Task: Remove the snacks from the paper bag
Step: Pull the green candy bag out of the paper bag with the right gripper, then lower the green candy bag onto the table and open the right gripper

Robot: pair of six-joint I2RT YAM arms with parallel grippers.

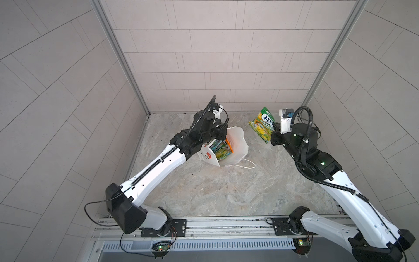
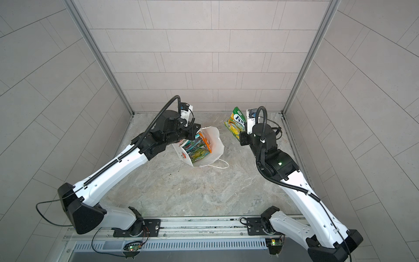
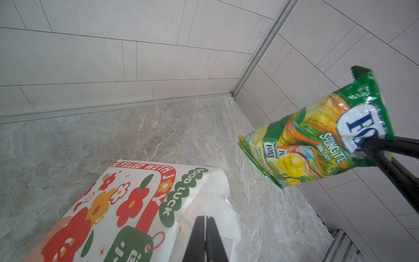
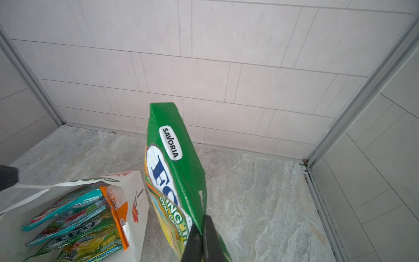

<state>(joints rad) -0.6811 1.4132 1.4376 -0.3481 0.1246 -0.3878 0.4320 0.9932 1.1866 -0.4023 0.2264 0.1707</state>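
The white paper bag [image 1: 237,143] [image 2: 215,141] stands open in the middle of the marble table, its flower and "GOOD LUCK" print [image 3: 136,204] facing my left wrist camera. Several snacks [image 1: 221,151] [image 2: 195,150] [image 4: 74,224] stand inside it: teal-red, green-yellow and one orange. My left gripper [image 1: 224,136] [image 2: 197,134] [image 3: 205,219] is shut on the bag's upper rim. My right gripper [image 1: 273,129] [image 2: 243,131] [image 4: 201,221] is shut on a green-yellow FOX'S packet [image 1: 264,126] [image 2: 235,122] [image 3: 317,140] [image 4: 179,172], held in the air right of the bag.
Tiled walls enclose the table on three sides, and the back wall [image 1: 226,95] is close behind the held packet. One white string handle [image 1: 247,165] lies on the table in front of the bag. A metal rail [image 1: 215,226] runs along the front edge.
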